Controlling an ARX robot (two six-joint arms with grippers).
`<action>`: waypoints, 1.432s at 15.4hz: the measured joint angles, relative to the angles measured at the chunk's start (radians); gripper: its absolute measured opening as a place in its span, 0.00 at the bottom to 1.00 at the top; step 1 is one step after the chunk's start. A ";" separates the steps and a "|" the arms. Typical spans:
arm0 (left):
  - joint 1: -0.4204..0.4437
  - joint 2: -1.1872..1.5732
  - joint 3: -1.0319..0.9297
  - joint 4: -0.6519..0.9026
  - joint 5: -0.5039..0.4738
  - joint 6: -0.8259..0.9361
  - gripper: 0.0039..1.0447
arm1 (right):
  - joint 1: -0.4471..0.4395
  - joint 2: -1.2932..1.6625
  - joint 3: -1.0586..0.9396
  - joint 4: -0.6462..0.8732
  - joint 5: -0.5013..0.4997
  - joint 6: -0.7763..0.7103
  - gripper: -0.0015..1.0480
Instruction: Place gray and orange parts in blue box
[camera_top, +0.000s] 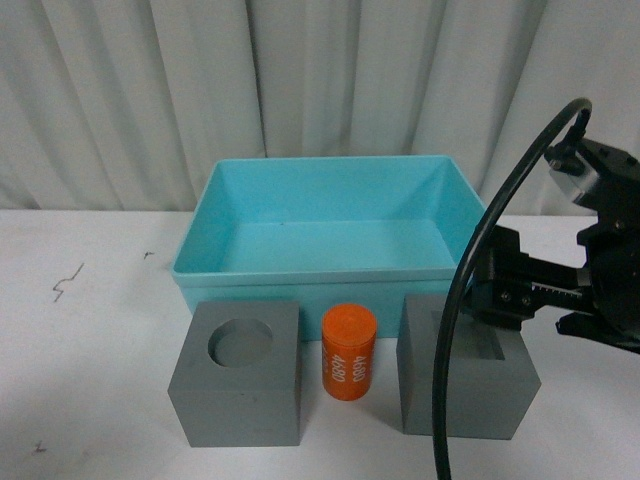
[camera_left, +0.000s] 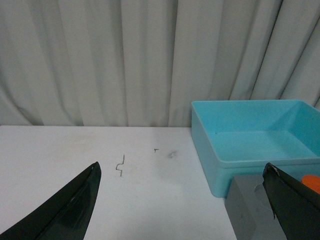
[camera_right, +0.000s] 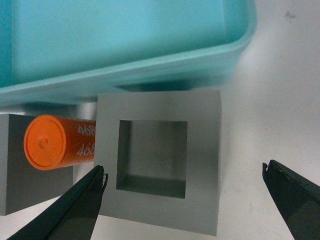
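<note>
The blue box (camera_top: 310, 272) stands empty at the table's middle. In front of it, in a row, are a gray cube with a round recess (camera_top: 240, 400), an upright orange cylinder (camera_top: 347, 352) with white numbers, and a gray cube with a square recess (camera_top: 470, 400). My right gripper (camera_top: 495, 290) hovers over the square-recess cube (camera_right: 205, 130); it (camera_right: 185, 167) is open, its fingers straddling the cube without touching. The cylinder (camera_right: 50, 142) and the box rim (camera_right: 150, 70) lie beside it. My left gripper (camera_left: 182, 166) is open over bare table, with the round-recess cube (camera_left: 247, 210) near one finger.
The white table (camera_top: 90, 330) bears small dark scribbles (camera_top: 68, 282). A black cable (camera_top: 450, 340) loops down in front of the square-recess cube. Pale pleated curtains (camera_top: 130, 90) hang close behind the box.
</note>
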 joint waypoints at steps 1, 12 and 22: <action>0.000 0.000 0.000 0.000 0.000 0.000 0.94 | 0.000 0.014 0.000 0.000 -0.004 0.003 0.94; 0.000 0.000 0.000 0.000 0.000 0.000 0.94 | -0.015 0.161 0.025 0.089 -0.042 0.024 0.94; 0.000 0.000 0.000 0.000 0.000 0.000 0.94 | -0.018 0.014 -0.008 -0.012 -0.028 0.018 0.18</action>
